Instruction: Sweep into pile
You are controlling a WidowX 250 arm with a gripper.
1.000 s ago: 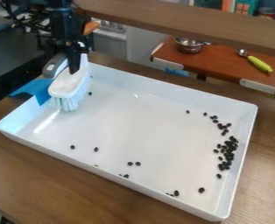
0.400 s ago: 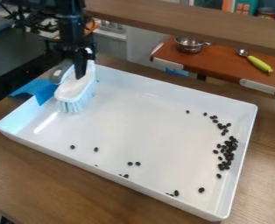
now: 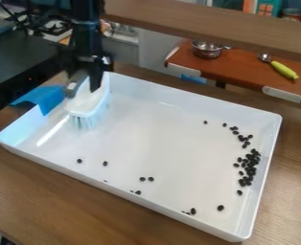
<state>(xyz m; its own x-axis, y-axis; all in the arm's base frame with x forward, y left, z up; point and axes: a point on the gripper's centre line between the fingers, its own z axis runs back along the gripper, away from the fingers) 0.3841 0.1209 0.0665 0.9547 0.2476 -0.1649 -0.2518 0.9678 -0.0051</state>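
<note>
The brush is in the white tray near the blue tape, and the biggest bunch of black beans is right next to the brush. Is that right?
Not quite: the biggest bunch of black beans is far from the brush, by the tray's right side in the camera view. The brush is in the white tray near the blue tape.
</note>
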